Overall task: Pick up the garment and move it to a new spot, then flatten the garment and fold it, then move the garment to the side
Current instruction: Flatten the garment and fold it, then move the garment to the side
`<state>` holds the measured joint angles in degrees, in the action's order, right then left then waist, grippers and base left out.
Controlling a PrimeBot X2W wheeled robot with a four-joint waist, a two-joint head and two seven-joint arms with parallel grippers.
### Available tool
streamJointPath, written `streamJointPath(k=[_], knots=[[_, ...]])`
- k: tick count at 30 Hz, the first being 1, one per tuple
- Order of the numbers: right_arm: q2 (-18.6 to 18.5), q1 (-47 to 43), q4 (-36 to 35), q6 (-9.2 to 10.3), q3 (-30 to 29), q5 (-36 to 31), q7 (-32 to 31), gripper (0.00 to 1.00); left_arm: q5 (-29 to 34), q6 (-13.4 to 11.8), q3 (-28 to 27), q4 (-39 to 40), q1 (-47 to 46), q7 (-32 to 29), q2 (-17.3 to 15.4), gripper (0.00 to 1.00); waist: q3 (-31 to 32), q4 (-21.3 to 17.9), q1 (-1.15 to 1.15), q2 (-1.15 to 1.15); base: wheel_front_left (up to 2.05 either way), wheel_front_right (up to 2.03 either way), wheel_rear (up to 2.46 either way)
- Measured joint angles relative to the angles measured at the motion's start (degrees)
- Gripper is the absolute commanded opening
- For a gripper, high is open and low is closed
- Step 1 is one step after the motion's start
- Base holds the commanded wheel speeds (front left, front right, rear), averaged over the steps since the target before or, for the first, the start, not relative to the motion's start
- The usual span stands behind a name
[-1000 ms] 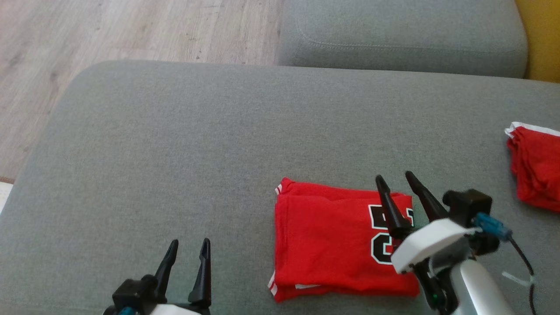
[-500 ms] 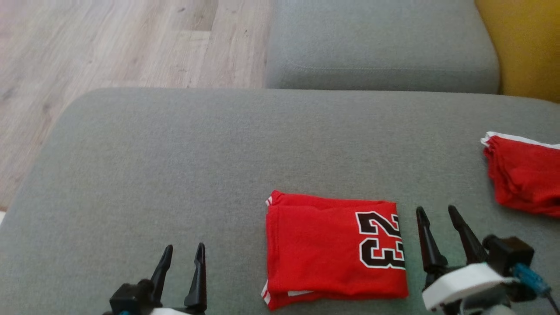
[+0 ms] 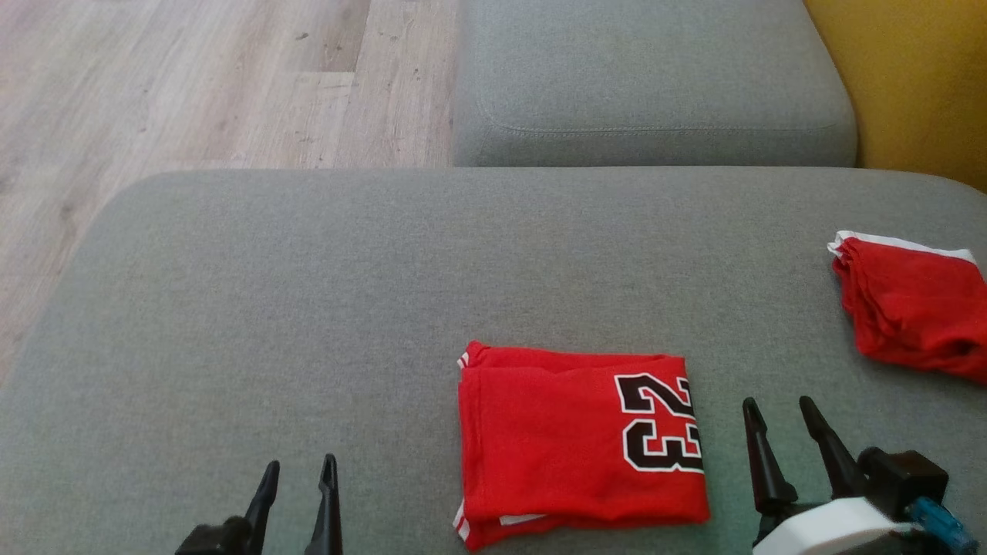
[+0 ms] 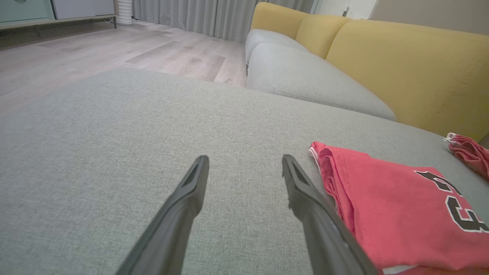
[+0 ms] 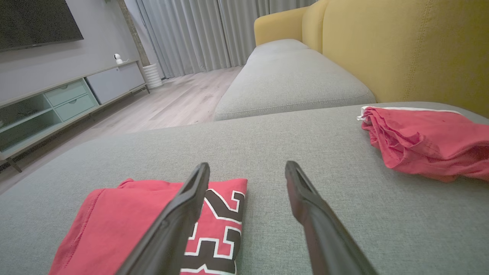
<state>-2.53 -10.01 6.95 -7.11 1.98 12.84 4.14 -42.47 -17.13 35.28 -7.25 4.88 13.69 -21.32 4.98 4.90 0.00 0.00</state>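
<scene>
Right gripper (image 3: 775,401), fingers parted and empty, stands just right of the folded red garment (image 3: 574,439). Left gripper (image 3: 301,461), likewise parted and empty, is well to its left. The grey cushion (image 3: 270,308) bears the garment, number 23 up. A crumpled red cloth (image 3: 902,308) lies farther to the garment's right.

On near cushion (image 3: 270,308) a folded garment (image 3: 555,447), second garment (image 3: 910,316) well to its right, far cushion (image 3: 648,77) behind

The folded red fabric jersey (image 3: 555,439) bears a black 23 outlined in white, plus white edge trim. The woven sofa cushion (image 3: 308,308) is plain grey; the crumpled cloth (image 3: 910,308) at 3 o'clock is red, white-hemmed.
</scene>
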Motion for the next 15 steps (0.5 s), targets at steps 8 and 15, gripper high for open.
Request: streamJointPath(k=[8,15], knots=[[0.0,-0.1,0.4,0.0,0.0,-0.4,0.0,1.0,0.0,0.0,0.0,-0.1,0.1,0.0,-0.4,1.0,0.0,0.2,0.0,0.0,0.0,0.0,0.0],[0.0,-0.1,0.6,0.0,0.0,-0.5,0.0,1.0,0.0,0.0,0.0,-0.1,0.1,0.0,-0.5,1.0,-0.1,0.2,0.0,0.0,0.0,0.0,0.0]])
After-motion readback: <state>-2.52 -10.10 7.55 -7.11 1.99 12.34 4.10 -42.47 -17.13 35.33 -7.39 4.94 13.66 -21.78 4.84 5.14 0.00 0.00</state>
